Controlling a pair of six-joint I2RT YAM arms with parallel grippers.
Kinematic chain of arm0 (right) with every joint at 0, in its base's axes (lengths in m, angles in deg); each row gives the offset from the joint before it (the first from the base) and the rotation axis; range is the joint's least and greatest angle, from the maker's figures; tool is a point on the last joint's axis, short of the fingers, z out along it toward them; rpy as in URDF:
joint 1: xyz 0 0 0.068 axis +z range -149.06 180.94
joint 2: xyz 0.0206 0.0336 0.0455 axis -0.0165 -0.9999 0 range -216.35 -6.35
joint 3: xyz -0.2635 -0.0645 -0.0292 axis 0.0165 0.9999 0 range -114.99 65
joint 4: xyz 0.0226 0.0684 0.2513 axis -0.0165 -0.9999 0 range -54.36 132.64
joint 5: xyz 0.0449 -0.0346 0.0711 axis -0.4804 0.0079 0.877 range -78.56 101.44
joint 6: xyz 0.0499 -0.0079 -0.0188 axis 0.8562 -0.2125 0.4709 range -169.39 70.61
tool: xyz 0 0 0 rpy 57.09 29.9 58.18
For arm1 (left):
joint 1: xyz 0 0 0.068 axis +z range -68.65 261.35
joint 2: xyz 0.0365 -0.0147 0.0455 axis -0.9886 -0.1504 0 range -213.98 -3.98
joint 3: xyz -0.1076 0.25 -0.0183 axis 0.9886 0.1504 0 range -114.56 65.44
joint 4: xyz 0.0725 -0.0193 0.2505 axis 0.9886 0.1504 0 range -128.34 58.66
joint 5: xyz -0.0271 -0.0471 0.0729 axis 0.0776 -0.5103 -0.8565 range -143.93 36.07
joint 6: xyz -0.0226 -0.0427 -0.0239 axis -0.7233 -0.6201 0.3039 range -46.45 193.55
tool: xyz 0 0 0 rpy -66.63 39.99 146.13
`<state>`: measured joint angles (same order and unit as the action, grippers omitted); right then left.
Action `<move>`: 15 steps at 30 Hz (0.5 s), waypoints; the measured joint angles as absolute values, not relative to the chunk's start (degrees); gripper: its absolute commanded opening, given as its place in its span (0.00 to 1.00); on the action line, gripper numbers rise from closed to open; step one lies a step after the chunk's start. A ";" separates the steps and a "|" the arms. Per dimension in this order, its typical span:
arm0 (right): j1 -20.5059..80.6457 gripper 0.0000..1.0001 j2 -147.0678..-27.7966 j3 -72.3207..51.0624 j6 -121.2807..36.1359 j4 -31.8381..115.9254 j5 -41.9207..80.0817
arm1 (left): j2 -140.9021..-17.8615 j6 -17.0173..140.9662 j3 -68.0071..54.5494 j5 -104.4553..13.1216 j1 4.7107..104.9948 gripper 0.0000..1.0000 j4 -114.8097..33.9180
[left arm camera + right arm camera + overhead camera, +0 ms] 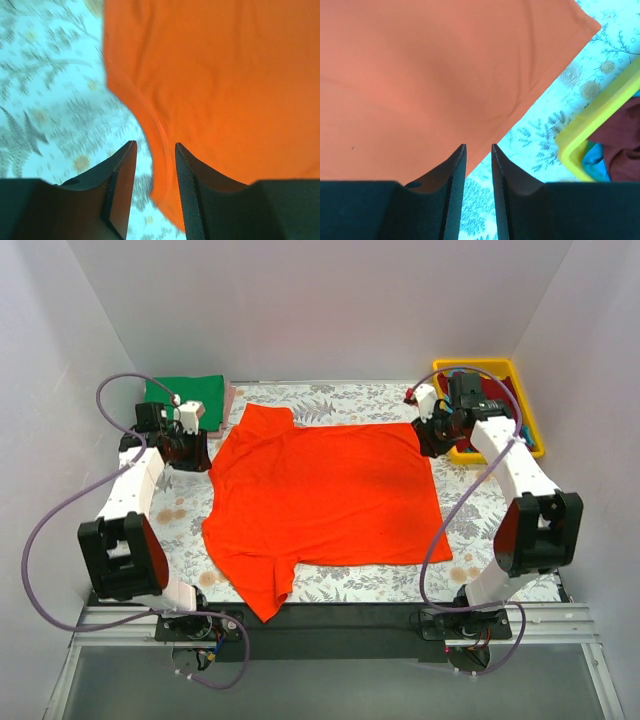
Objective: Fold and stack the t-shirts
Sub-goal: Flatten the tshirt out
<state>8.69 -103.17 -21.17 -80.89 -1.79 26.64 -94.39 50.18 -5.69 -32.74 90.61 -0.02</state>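
Observation:
A bright orange-red t-shirt (pixel 325 498) lies spread flat on the fern-print table, collar to the left and hem to the right. My left gripper (pixel 190 452) hovers at its far left edge, jaws apart. In the left wrist view, the curved shirt edge (pixel 150 130) runs on the table below the left gripper's (pixel 155 144) gap, unpinched. My right gripper (pixel 432 437) stands at the shirt's far right corner. Table shows in the narrow gap of the right gripper (pixel 478 146), with the shirt's edge crossing the upper part of it. A folded green t-shirt (pixel 185 390) lies at the back left. A dark red t-shirt (pixel 620 145) is in the tray.
A yellow plastic tray (pixel 525 405) holding clothes stands at the back right, close to the right gripper. White walls enclose the table on three sides. A pinkish cloth edge (pixel 229 400) shows beside the green shirt. Purple cables loop off both arms.

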 measured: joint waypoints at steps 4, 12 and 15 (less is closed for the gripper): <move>8.91 0.29 -94.99 -11.05 -84.37 -5.09 26.62 | -85.01 57.00 3.09 -31.38 90.61 0.34 4.66; 11.18 0.24 -92.15 8.78 -88.96 -10.40 25.70 | -80.92 64.41 18.46 -33.33 90.22 0.31 10.19; 12.19 0.23 -91.78 13.78 -89.55 -9.61 25.24 | -80.22 65.30 22.15 -35.34 89.43 0.31 8.55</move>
<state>12.19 -91.78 13.78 -89.55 -9.61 25.24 -80.22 65.30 22.15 -35.34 89.43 8.55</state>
